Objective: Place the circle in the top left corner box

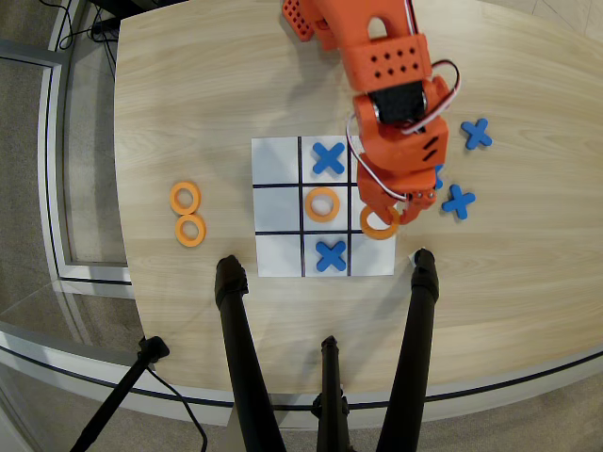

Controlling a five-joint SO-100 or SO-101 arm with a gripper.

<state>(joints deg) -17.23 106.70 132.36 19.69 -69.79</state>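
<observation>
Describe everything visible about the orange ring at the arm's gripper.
The small flat orange ring has a round hole and a smooth, matte, plastic-like look. In the overhead view it sits at the tips of the orange gripper, whose fingers overlap its upper edge, so it seems gripped. It appears roughly level, over the line between the middle-right and bottom-right cells of the white paper grid. Whether it touches the paper cannot be told.

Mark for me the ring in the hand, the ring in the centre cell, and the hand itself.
ring in the hand [378, 229]: overhead view, lower band of the ring.
centre-cell ring [311, 204]: overhead view, left band.
hand [388, 213]: overhead view, between the fingertips.
</observation>
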